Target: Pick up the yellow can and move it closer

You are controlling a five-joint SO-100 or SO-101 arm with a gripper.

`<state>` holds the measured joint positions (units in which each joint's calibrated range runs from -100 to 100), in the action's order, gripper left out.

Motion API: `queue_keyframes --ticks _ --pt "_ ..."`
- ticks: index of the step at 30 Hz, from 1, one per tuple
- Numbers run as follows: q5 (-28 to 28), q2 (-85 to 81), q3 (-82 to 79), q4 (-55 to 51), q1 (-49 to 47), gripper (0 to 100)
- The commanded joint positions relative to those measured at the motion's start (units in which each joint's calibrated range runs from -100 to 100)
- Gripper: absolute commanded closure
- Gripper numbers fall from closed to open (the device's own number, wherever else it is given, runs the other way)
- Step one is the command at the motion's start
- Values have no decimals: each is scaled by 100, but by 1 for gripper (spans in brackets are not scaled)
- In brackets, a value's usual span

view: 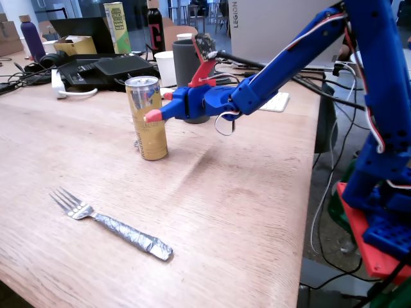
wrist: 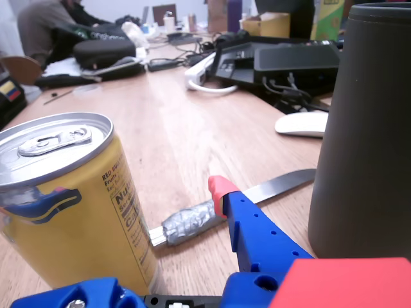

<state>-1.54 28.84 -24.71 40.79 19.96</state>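
The yellow can [view: 146, 119] stands upright on the wooden table [view: 244, 212], gold-yellow with a silver top. In the wrist view the yellow can [wrist: 70, 205] fills the lower left. My blue gripper [view: 160, 106] reaches in from the right at the can's upper half and is open. One red fingertip [view: 152, 116] shows in front of the can, the other just behind its right side. In the wrist view one red-tipped finger [wrist: 221, 192] stands right of the can with a clear gap, and the other jaw's blue base lies at the bottom left.
A dark grey cup [wrist: 366, 128] stands close behind the gripper. A foil-handled knife [wrist: 244, 202] lies past the can and a foil-handled fork [view: 109, 224] in front of it. A white mouse [wrist: 302, 123], white cup [view: 166, 67], carton [view: 117, 27] and electronics crowd the back.
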Motion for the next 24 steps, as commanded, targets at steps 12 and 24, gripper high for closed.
queue_keyframes --ticks 12,24 --pt "39 -114 154 -6 -84 50" --pt "39 -148 40 -15 -101 53"
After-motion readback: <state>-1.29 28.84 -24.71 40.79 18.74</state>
